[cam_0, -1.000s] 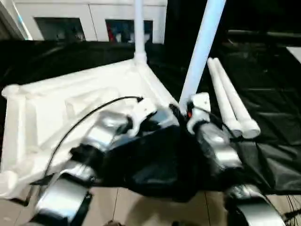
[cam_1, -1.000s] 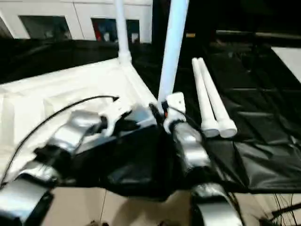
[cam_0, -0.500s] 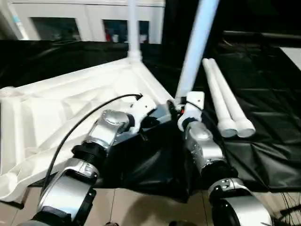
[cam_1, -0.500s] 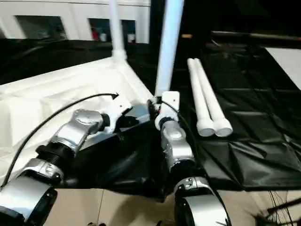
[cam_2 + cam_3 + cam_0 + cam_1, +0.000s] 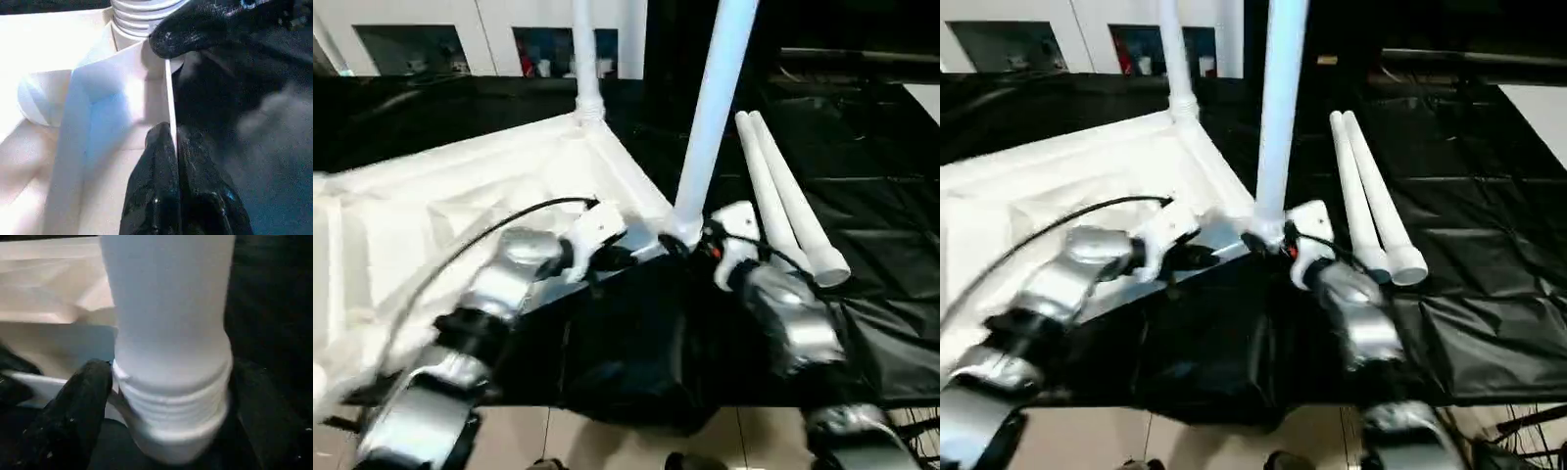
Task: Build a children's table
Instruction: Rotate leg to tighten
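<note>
The white tabletop [image 5: 440, 215] lies upside down on a black sheet, ribbed side up. One leg [image 5: 582, 59] stands in its far corner socket. A second leg [image 5: 713, 108] stands in the near right corner. Its threaded base [image 5: 176, 401] sits between the spread fingers [image 5: 73, 416] of my open right gripper [image 5: 690, 240]. My left gripper [image 5: 172, 142] is shut on the tabletop's thin rim [image 5: 167, 98] just beside that corner. Two loose legs [image 5: 788, 191] lie side by side on the sheet to the right.
The black sheet [image 5: 862, 294] covers the work table, bunched up under my forearms. A white cabinet with glass doors [image 5: 440, 29] stands along the back. A flat white board [image 5: 925, 98] shows at the far right edge. Tan floor [image 5: 607, 441] shows nearest me.
The whole picture has shifted with my head. My right wrist sits slightly further right of the standing leg's base. The left gripper keeps its pinch on the rim.
</note>
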